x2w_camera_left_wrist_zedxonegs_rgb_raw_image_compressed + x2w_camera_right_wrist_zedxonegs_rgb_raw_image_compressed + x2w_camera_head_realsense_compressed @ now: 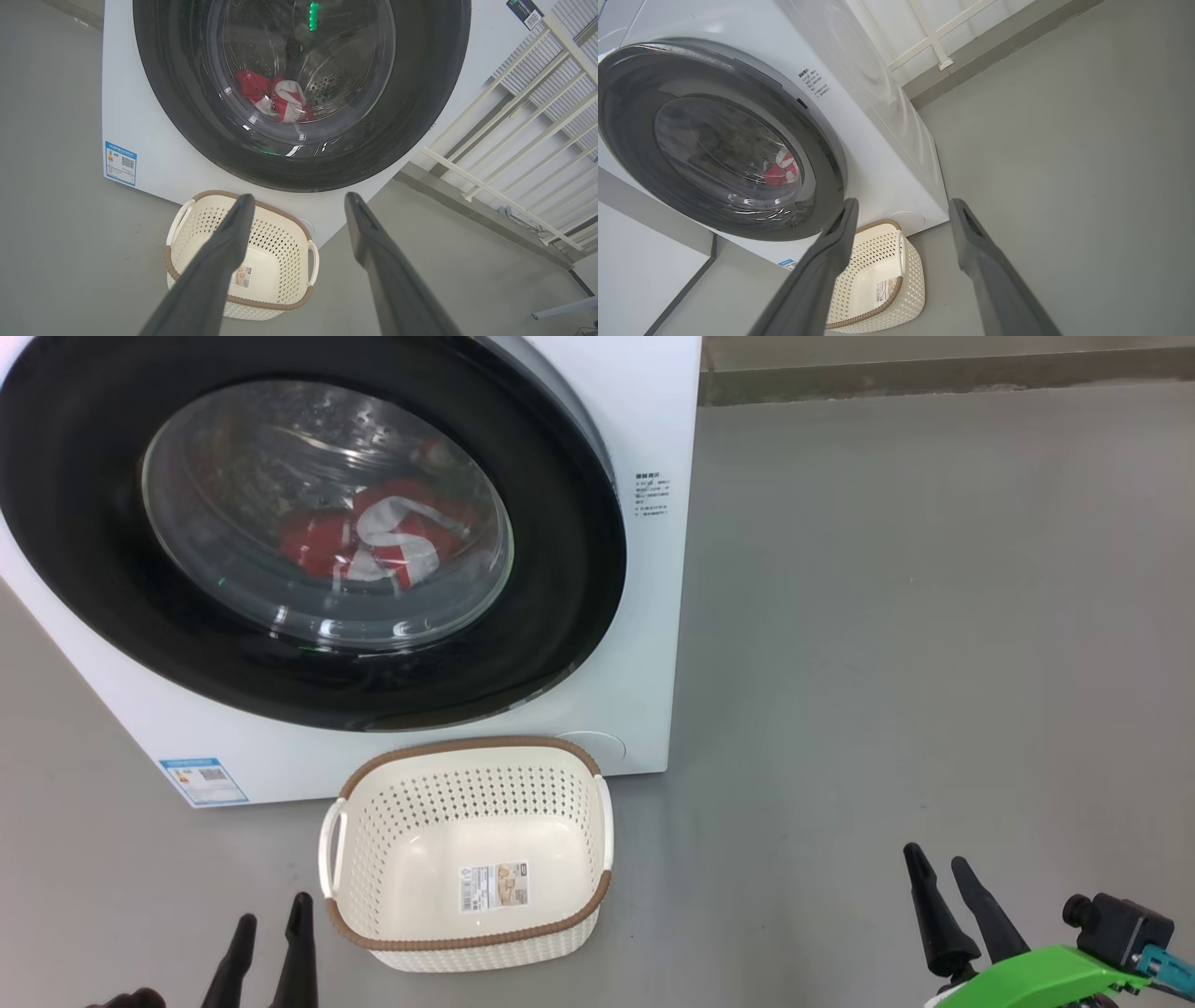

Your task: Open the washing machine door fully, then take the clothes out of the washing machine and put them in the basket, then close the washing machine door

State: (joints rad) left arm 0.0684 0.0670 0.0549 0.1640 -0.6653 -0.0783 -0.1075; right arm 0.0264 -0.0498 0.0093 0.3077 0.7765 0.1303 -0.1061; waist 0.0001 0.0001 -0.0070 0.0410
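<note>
Washing machine door (pixel 560 569) recorded shut, flush on the front of the washing machine (pixel 644 616). Its black rim runs close to the front panel's side edge. Clothes (pixel 383 537) seen through the glass, lying low in the drum behind the door.

Basket (pixel 485 957) set on the floor (pixel 887 616) directly before the machine, under the door's lower rim. Its far rim lies just beside the machine's base; contact cannot be told. A paper label is seen on its inside bottom.

Left gripper (pixel 274 909) held low before the machine, on the basket's near side toward the corner bearing the blue label (pixel 203 781). Fingers spread wide, nothing between them. Right gripper (pixel 935 857) held well apart from the machine, out past its side. Fingers likewise spread wide, nothing held.

Floor noted as smooth, matt grey, with a broad open stretch beside the machine. A low kerb (pixel 934 373) bounds it behind the machine, and a white railing (pixel 514 140) stands there.
</note>
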